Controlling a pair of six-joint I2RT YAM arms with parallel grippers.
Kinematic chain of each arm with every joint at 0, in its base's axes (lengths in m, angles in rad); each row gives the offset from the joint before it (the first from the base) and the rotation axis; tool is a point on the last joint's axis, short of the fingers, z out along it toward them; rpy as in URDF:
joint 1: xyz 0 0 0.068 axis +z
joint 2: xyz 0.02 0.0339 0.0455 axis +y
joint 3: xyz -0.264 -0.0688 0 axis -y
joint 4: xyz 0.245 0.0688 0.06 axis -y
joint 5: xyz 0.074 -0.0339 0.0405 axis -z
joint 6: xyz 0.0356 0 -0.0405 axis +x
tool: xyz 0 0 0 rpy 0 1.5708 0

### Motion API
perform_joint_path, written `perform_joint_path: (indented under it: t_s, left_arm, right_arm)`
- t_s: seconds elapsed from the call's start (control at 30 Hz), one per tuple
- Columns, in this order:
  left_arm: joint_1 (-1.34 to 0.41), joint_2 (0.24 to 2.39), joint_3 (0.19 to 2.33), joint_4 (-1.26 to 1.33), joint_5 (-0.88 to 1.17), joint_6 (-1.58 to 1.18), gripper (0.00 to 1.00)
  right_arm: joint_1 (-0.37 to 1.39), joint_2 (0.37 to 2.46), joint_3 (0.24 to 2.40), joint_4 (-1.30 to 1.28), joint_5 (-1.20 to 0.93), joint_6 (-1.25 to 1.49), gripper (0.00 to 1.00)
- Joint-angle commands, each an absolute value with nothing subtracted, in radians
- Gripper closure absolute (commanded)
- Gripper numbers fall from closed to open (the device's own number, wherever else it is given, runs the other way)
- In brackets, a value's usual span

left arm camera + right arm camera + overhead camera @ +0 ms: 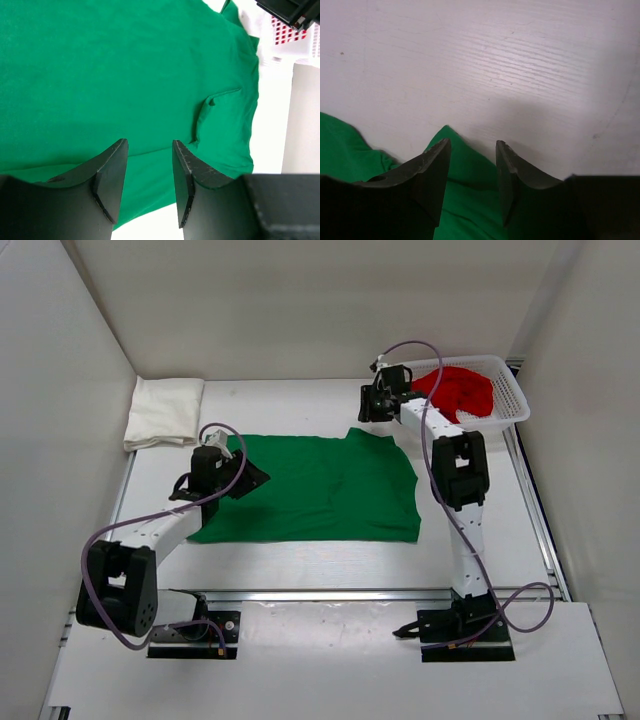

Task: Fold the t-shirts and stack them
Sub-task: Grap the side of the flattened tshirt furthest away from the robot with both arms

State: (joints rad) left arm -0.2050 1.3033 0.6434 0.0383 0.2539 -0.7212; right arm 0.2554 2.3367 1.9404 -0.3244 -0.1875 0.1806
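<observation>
Top external view: the green t-shirt lies spread flat in the middle of the table, the cream-white t-shirt sits folded at the far left corner, and the red t-shirt is bunched in the white mesh basket at the far right. The left gripper hangs over the green cloth's left side, jaws apart, pinching nothing. The right gripper is spread above the shirt's far right corner, nothing pinched

A white plastic mesh basket sits at the far right corner of the white wood-grain table. Plain white wall panels enclose the table; a metal rail edges its right side.
</observation>
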Motion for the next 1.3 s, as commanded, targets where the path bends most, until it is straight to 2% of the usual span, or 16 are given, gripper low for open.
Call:
perform_joint_path:
  t_s: [0.0,0.13,0.4,0.47,0.5,0.57,0.67,0.83,0.93,0.97,1.03,1.1,1.17,1.23,1.27]
  left_arm:
    - [-0.212,1.315,0.62,0.058,0.279,-0.709,0.49]
    - [-0.213,1.339,0.615,0.078,0.288,-0.722,0.49]
    - [-0.207,1.342,0.609,0.083,0.281,-0.727,0.49]
    - [-0.206,1.344,0.606,0.089,0.282,-0.735,0.49]
    - [-0.207,1.347,0.598,0.097,0.287,-0.739,0.49]
    - [-0.198,1.35,0.609,0.1,0.287,-0.742,0.49]
    - [-0.213,1.353,0.621,0.097,0.278,-0.745,0.5]
    - [-0.222,1.362,0.621,0.104,0.272,-0.749,0.5]
    - [-0.224,1.374,0.62,0.11,0.278,-0.752,0.49]
    - [-0.222,1.377,0.615,0.11,0.278,-0.753,0.49]
    - [-0.221,1.381,0.617,0.113,0.275,-0.755,0.49]
    - [-0.218,1.384,0.615,0.117,0.279,-0.75,0.49]
    - [-0.215,1.387,0.623,0.11,0.276,-0.755,0.5]
    - [-0.21,1.382,0.624,0.114,0.281,-0.753,0.49]
    - [-0.201,1.382,0.62,0.114,0.279,-0.756,0.49]
  right_arm:
    - [0.275,2.376,2.094,-0.469,-0.166,0.089,0.6]
    - [0.308,2.47,2.233,-0.61,-0.16,0.045,0.58]
    - [0.333,2.459,2.167,-0.594,-0.163,0.048,0.58]
    - [0.328,2.464,2.163,-0.598,-0.149,0.046,0.59]
    - [0.325,2.465,2.164,-0.598,-0.147,0.045,0.65]
    - [0.324,2.479,2.186,-0.615,-0.129,0.052,0.68]
    - [0.325,2.513,2.241,-0.621,-0.11,0.048,0.67]
    - [0.328,2.627,2.437,-0.707,-0.097,0.037,0.57]
    - [0.33,2.651,2.461,-0.721,-0.11,0.046,0.68]
    - [0.324,2.649,2.468,-0.716,-0.115,0.043,0.79]
    - [0.321,2.651,2.467,-0.709,-0.12,0.043,0.96]
    - [0.313,2.654,2.479,-0.719,-0.146,0.057,0.99]
    - [0.304,2.637,2.485,-0.73,-0.169,0.061,0.92]
    - [0.302,2.631,2.481,-0.735,-0.167,0.049,1.0]
    - [0.305,2.626,2.487,-0.735,-0.17,0.049,1.0]
